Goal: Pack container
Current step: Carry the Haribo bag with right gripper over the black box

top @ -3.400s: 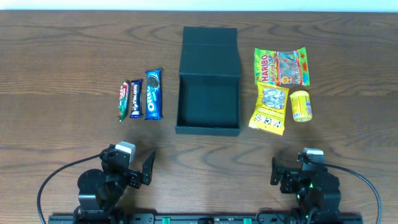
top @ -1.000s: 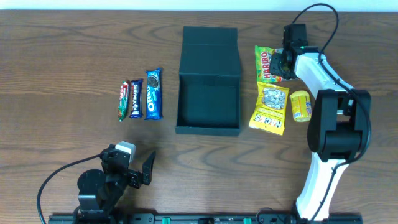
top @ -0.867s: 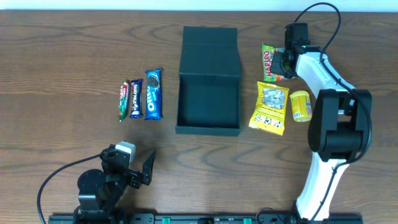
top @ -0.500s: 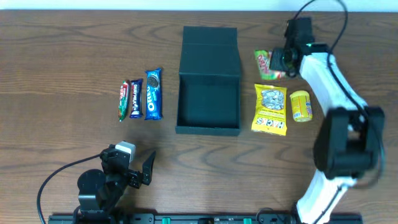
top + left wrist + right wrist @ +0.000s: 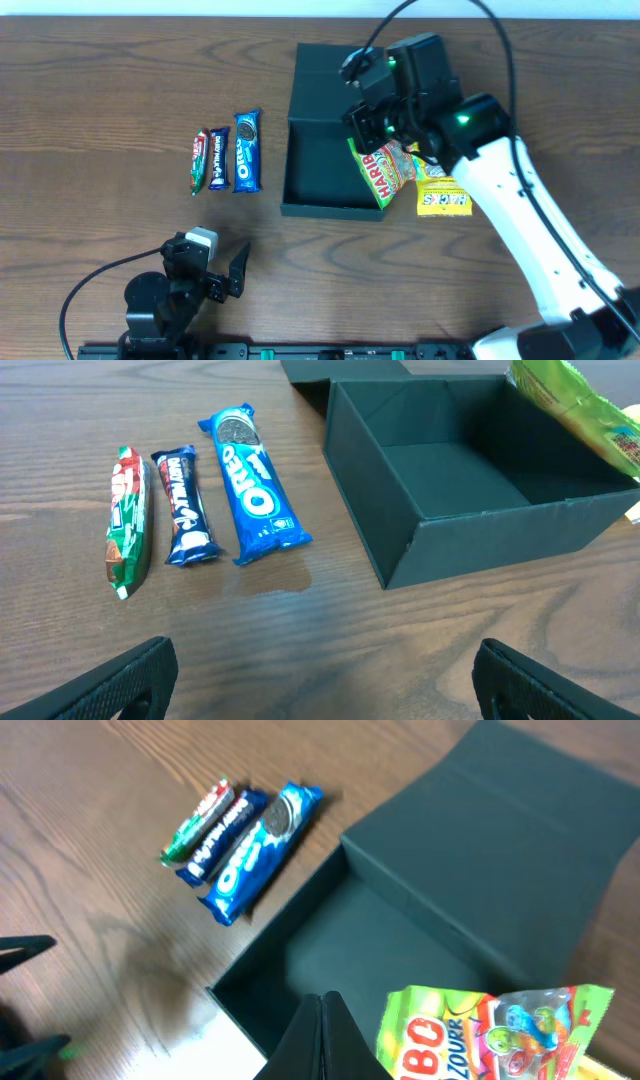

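Observation:
The container (image 5: 334,209) is a dark teal box standing open mid-table, its lid flap laid flat behind it. My right gripper (image 5: 368,135) hangs over the box's right side, shut on a green Haribo bag (image 5: 383,172) that dangles across the right wall. In the right wrist view the pressed-together gripper (image 5: 322,1005) points at the container (image 5: 530,830), with the Haribo bag (image 5: 490,1030) beside the fingers. My left gripper (image 5: 235,272) rests open near the front edge; in its own view the gripper (image 5: 330,695) is empty and faces the container (image 5: 500,535).
Left of the box lie an Oreo pack (image 5: 246,151), a dark blue bar (image 5: 218,160) and a green-red bar (image 5: 199,161). A yellow snack bag (image 5: 445,198) lies right of the box, partly under the right arm.
The right gripper lifted the Haribo bag off the table at the far right and carried it left and forward, over the box's right side. The left arm stayed still.

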